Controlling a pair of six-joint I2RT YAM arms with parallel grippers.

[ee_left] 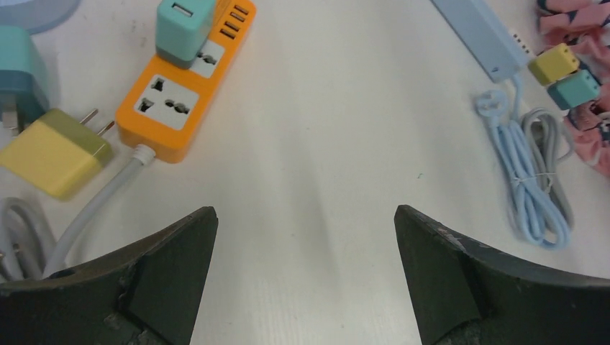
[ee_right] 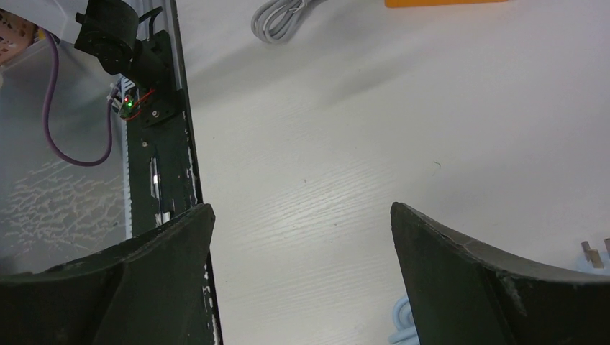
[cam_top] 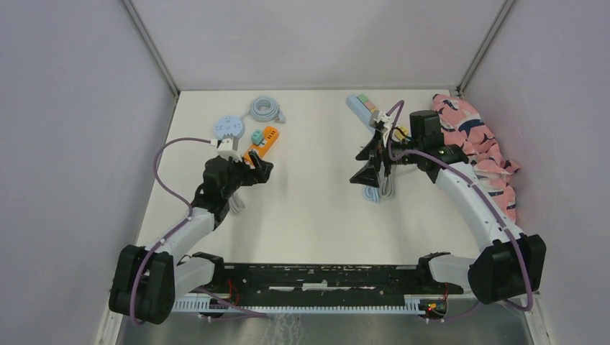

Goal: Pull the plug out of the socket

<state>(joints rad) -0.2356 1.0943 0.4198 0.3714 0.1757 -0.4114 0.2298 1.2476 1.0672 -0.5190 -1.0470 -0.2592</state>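
One orange strip [ee_left: 183,85] with one teal plug [ee_left: 185,29], one blue strip [ee_left: 482,36]

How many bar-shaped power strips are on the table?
2. The orange power strip lies left of centre with a teal plug seated in it; the light-blue power strip lies far right near the patterned cloth. Others may be hidden from view.

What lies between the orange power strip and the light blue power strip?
Only bare white tabletop between the orange plastic power strip and the long light blue power strip; the left wrist view shows this.
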